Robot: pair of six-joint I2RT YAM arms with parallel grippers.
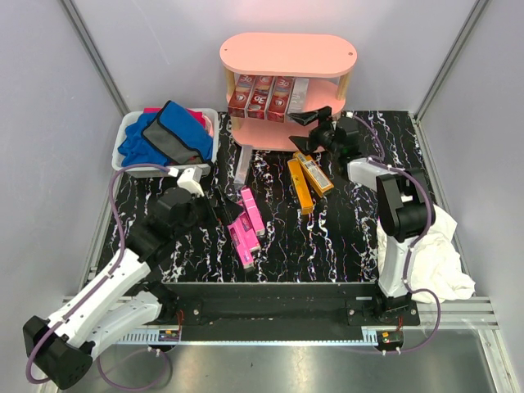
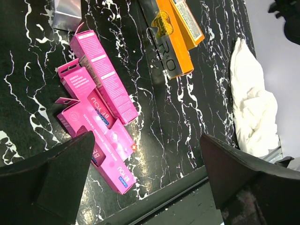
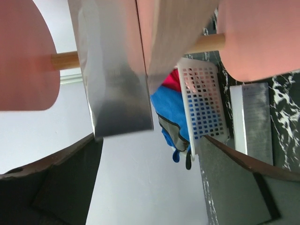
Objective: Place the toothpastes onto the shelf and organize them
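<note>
Beside the shelf [image 1: 286,53] the right hand [image 1: 304,131] gapes, seemingly off the silver toothpaste [image 1: 299,96].

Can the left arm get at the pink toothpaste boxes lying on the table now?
Probably yes: the left hand hangs open close above the pink toothpaste boxes, and nothing covers them.
</note>
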